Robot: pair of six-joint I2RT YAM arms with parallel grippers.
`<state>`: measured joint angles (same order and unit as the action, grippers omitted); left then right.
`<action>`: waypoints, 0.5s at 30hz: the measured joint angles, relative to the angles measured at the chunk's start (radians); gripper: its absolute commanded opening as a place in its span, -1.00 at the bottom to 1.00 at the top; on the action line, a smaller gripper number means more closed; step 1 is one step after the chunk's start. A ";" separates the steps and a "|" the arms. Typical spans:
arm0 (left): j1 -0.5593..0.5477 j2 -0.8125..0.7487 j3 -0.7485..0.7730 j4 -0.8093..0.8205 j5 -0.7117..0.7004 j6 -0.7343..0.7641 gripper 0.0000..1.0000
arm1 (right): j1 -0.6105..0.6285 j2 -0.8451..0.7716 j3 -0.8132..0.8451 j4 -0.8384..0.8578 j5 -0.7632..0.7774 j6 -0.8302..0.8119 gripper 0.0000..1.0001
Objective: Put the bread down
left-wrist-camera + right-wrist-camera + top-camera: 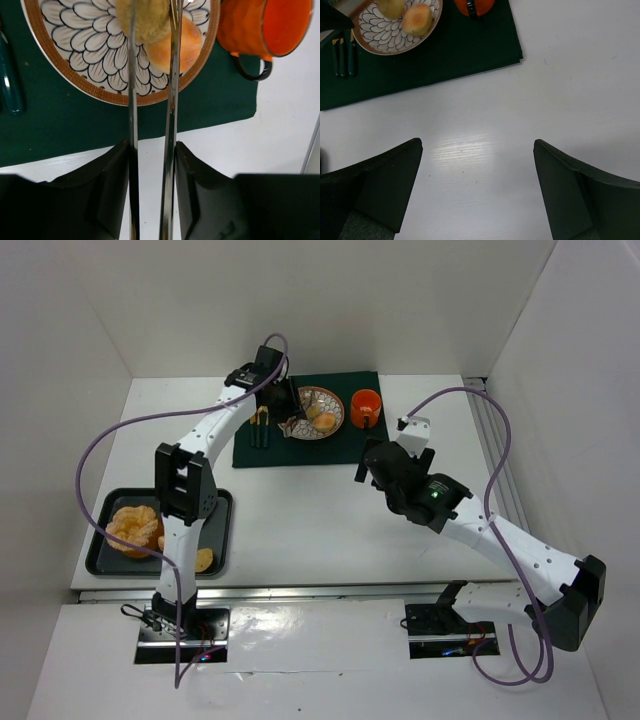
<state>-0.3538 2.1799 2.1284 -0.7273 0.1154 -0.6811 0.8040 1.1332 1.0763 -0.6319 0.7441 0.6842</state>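
My left gripper [152,147] is shut on a pair of metal tongs [171,100], whose arms reach out over a patterned plate [75,50]. A pale yellow bread roll [147,20] lies between and under the tong arms; the tong tips are cut off, so I cannot tell if they pinch it. A second, orange-brown roll [182,47] sits on the plate beside it. From above, the left gripper [272,390] is at the plate's [335,420] left edge. My right gripper [477,150] is open and empty over bare table, also seen from above [375,465].
The plate rests on a dark green mat [250,455] with an orange cup [366,407] to its right and dark-handled cutlery [260,427] to its left. A black tray [100,540] at the near left holds more bread [135,528].
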 measured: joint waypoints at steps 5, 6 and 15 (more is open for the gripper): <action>-0.020 0.029 0.000 -0.008 0.001 0.010 0.17 | -0.001 0.000 -0.001 -0.026 0.001 0.007 0.98; -0.024 0.026 0.002 -0.008 0.000 0.020 0.17 | -0.002 0.000 -0.002 -0.028 0.000 0.007 0.98; -0.037 -0.056 0.018 -0.036 -0.038 0.057 0.24 | -0.002 0.006 -0.002 -0.027 -0.008 0.002 0.98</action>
<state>-0.3908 2.1239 2.1468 -0.7635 0.0772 -0.6243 0.8024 1.1393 1.0748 -0.6590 0.7357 0.6865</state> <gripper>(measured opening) 0.616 0.991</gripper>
